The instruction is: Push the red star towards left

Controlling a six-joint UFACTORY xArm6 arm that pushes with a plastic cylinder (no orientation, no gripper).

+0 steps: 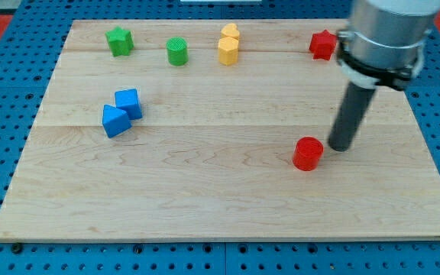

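The red star (pixel 322 44) lies near the view's top right of the wooden board (pixel 220 191). My tip (pixel 340 147) rests on the board well below the star, just right of a red cylinder (pixel 307 153). The rod rises from the tip to the arm's grey body (pixel 388 34), which stands right beside the star and covers the board's top right corner.
A green star (pixel 118 40), a green cylinder (pixel 177 51) and two yellow blocks (pixel 228 45) stand in a row along the view's top, left of the red star. Two blue blocks (pixel 122 111) touch at the view's left.
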